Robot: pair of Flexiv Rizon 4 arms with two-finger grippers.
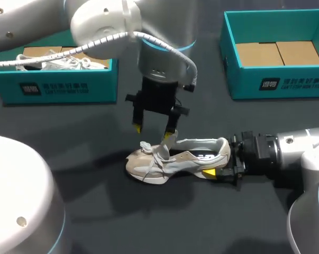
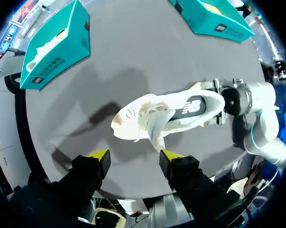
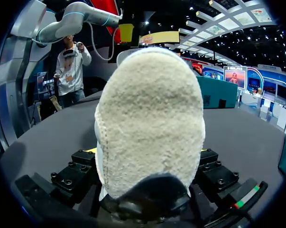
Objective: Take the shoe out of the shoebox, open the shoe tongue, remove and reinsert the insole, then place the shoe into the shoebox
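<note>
Head view. Item one: shoe point(image 1: 175, 159), pale, on its sole at the middle of the bench point(image 1: 96, 111), toe toward the left edge, heel toward the right. Item two: right gripper point(image 1: 218, 157), in from the right edge and clamped on the heel from both flanks, with one yellow tip showing on the near side. I read this hold as an anchor, so the shoe cannot slide while its tongue is worked. Item three: left gripper point(image 1: 154, 128), hanging fingers-down over the laces, partly open and holding nothing. One tip lines up with the raised tongue point(image 1: 167, 140), but is well above it, not in contact. Item four: left shoebox point(image 1: 69, 87) at the far left corner, a second shoe point(image 1: 64, 62) inside. Item five: right shoebox point(image 1: 307, 84) at the far right corner, only its cardboard floor showing. I take it to be this shoe's box, set clear of the working area. Left wrist view. My left gripper point(image 2: 135, 155) is partly open and empty. The shoe point(image 2: 147, 111) lies just ahead of it, and the tongue point(image 2: 158, 137) stands up nearer one finger than the other, well placed for a pinch. The right gripper point(image 2: 214, 102) grips the far end. Right wrist view. The fleecy heel of the shoe point(image 3: 150, 109) fills the space between the fingers point(image 3: 83, 167), which flank it on both sides. The tips are mostly hidden.
</note>
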